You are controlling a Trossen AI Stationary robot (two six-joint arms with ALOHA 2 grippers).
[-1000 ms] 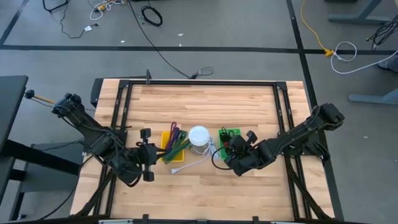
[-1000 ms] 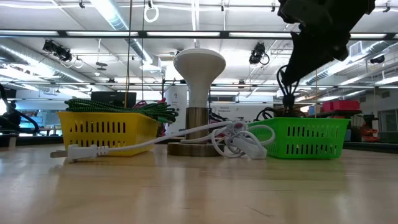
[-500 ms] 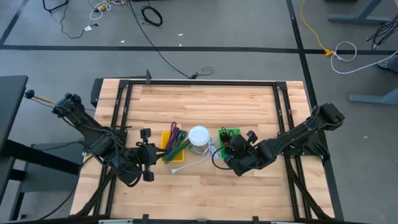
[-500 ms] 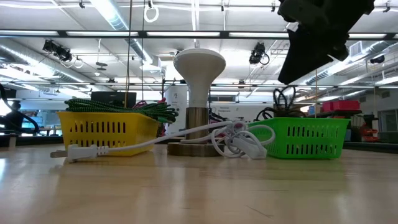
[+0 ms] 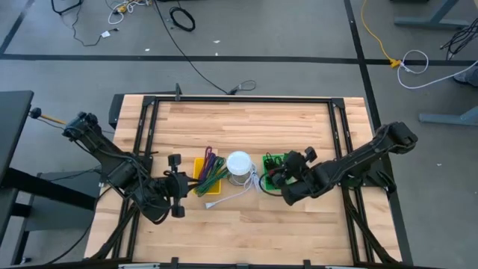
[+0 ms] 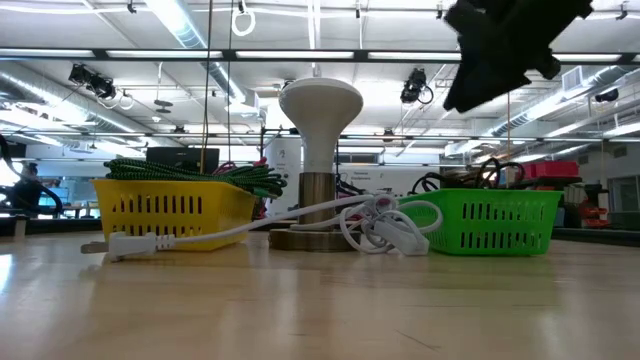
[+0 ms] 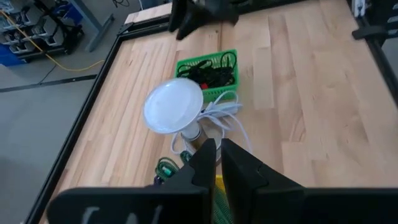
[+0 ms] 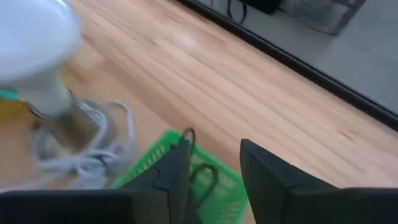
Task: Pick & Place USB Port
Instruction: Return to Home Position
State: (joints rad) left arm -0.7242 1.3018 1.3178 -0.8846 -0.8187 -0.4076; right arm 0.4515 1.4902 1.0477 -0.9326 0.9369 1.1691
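Right gripper (image 8: 214, 149) hovers empty, fingers (image 8: 177, 171) apart, over filled green basket (image 6: 495, 220); left gripper (image 7: 217, 149), fingers (image 7: 242, 165) together, waits beside filled yellow basket (image 6: 170, 215). Sorting apparently done; homing remains.

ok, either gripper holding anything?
No. Right gripper open and empty above the green basket; left gripper shut on nothing, beside the yellow basket.

Wood table (image 5: 246, 127) w/ blk frame (image 5: 239, 99), blk cable coil (image 5: 181, 19) on floor
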